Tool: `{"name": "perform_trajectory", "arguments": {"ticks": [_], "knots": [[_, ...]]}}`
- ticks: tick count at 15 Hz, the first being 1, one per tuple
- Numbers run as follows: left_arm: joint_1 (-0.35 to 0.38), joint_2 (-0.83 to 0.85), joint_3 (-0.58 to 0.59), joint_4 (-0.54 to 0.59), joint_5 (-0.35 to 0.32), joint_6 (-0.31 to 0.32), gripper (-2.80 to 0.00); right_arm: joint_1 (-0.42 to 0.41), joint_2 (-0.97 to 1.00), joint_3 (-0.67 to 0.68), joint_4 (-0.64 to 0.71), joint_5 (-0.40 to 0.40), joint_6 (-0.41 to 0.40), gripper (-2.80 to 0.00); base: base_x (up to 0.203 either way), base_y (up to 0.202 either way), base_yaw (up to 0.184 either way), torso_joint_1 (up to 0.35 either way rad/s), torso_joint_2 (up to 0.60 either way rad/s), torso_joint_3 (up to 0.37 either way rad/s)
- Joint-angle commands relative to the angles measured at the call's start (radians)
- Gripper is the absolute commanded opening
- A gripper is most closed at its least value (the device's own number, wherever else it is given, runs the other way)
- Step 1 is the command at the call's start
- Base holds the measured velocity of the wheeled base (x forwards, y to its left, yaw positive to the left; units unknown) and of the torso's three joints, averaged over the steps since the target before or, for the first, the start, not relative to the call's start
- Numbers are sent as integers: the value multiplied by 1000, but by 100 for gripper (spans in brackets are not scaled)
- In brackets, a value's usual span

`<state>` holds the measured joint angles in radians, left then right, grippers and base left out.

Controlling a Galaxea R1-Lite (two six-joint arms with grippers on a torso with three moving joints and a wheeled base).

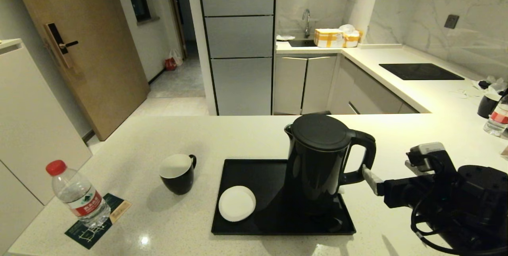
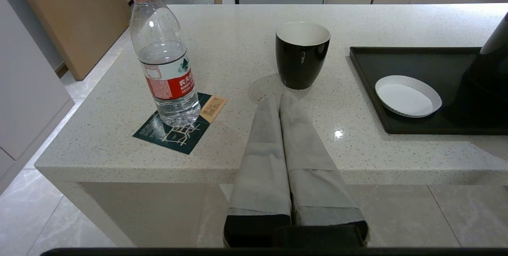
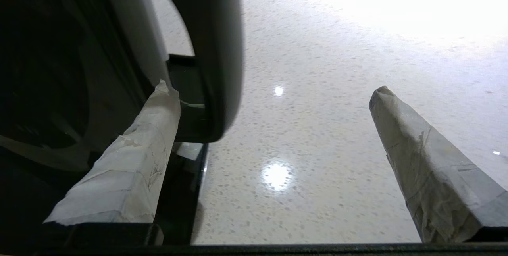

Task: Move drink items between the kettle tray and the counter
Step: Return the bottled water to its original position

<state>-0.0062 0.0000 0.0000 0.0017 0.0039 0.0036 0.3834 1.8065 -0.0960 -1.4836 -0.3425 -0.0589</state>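
The tall black kettle (image 1: 317, 160) stands on the glossy black tray (image 1: 254, 224), with the white saucer (image 1: 237, 203) on the tray's front left. On the cream counter (image 1: 246, 137), left of the tray, stand the white-lined black mug (image 1: 177, 173) and the red-capped bottle (image 1: 77, 194). My right gripper (image 1: 371, 180) is open at the kettle's handle (image 3: 214, 49); the handle sits inside the gap (image 3: 274, 91), close to one finger (image 3: 158, 129). My left gripper (image 2: 279, 97) is shut and empty, low before the counter's front edge, pointing at the mug (image 2: 302, 54).
The bottle stands on a dark green leaflet (image 1: 93, 224) near the counter's front left corner. A second mug (image 1: 487, 105) and bottle (image 1: 498, 119) stand at the far right. A black hob panel (image 1: 420, 71) lies on the back counter, and boxes (image 1: 335, 37) sit by the sink.
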Motion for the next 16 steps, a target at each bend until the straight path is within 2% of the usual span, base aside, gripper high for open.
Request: {"name": "perform_trajectory", "arguments": {"ticks": [1,2,3,5,8,10,12,14,15,16], "knots": [[1,-2,0,0,1,0,-280,0,-147,43,4,-39,-5,0,0,0,0,0,0,0],[0,-2,0,0,1,-1,-280,-2,-218,61,28,-71,-12,0,0,0,0,0,0,0],[0,-2,0,0,1,0,-280,-2,-295,73,68,-109,-21,-280,0,0,0,0,0,0],[0,-2,0,0,1,1,-280,-3,-473,73,189,-164,-45,-280,0,0,0,0,0,0],[0,-2,0,0,1,-1,-280,-21,-782,17,468,-257,-93,-280,0,0,0,0,0,0],[0,-2,0,0,1,-1,-280,-92,-996,-89,712,-329,-142,-280,0,0,0,0,0,0],[1,-2,0,0,1,0,-280,-223,-1187,-319,1056,-367,-185,-280,0,0,0,0,0,0],[0,-2,0,0,1,-1,-280,-336,-1370,-559,1535,-367,-212,-280,0,0,0,0,0,0],[0,-2,0,0,1,0,-280,-380,-1448,-648,1750,-357,-212,-280,0,0,0,0,0,0],[0,-2,0,0,1,1,-280,-411,-1497,-737,1895,-353,-183,-280,0,0,0,0,0,0]]}}
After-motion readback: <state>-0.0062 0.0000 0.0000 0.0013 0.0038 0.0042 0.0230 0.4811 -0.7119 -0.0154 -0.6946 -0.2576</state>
